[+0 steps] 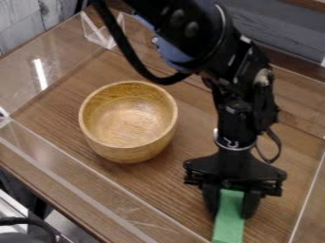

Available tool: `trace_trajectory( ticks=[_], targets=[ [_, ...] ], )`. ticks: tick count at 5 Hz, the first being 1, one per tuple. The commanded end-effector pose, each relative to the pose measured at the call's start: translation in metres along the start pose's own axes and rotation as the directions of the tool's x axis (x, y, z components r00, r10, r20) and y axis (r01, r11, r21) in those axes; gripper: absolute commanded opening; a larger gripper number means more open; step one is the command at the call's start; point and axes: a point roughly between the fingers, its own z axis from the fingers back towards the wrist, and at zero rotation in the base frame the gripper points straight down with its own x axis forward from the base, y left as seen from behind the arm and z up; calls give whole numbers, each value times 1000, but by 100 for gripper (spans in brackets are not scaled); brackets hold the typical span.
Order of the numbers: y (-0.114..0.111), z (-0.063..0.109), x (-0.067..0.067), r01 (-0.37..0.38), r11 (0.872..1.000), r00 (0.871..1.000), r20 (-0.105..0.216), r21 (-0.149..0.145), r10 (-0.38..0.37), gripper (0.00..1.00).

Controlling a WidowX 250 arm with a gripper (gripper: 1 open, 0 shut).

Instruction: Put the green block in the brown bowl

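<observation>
The green block [229, 226] is a long flat bright green bar at the bottom right. It reaches down toward the frame's lower edge, and its upper end sits between my gripper's fingers. My gripper [233, 201] points straight down and is shut on that upper end. The brown bowl [127, 119] is round, light wood with thick walls. It stands upright and empty on the table to the left of the gripper, well apart from it. The black arm [235, 95] rises behind the gripper and leans over the table's right half.
The wooden table [64, 76] has a clear raised border along its edges. A small transparent stand [105, 33] sits at the back left. The table's front edge runs close below the bowl and the gripper.
</observation>
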Motion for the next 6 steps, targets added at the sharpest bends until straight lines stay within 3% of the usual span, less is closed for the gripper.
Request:
trace_trajectory(
  ticks=[1, 3, 4, 6],
  targets=[
    [0, 17, -5, 35, 999, 999, 2, -7, -35, 0],
    [6, 50, -11, 96, 995, 995, -6, -10, -96, 0],
    [13, 68, -11, 80, 997, 997, 3, -21, -80, 0],
    [58, 130, 16, -18, 999, 998, 51, -46, 21, 0]
  ],
)
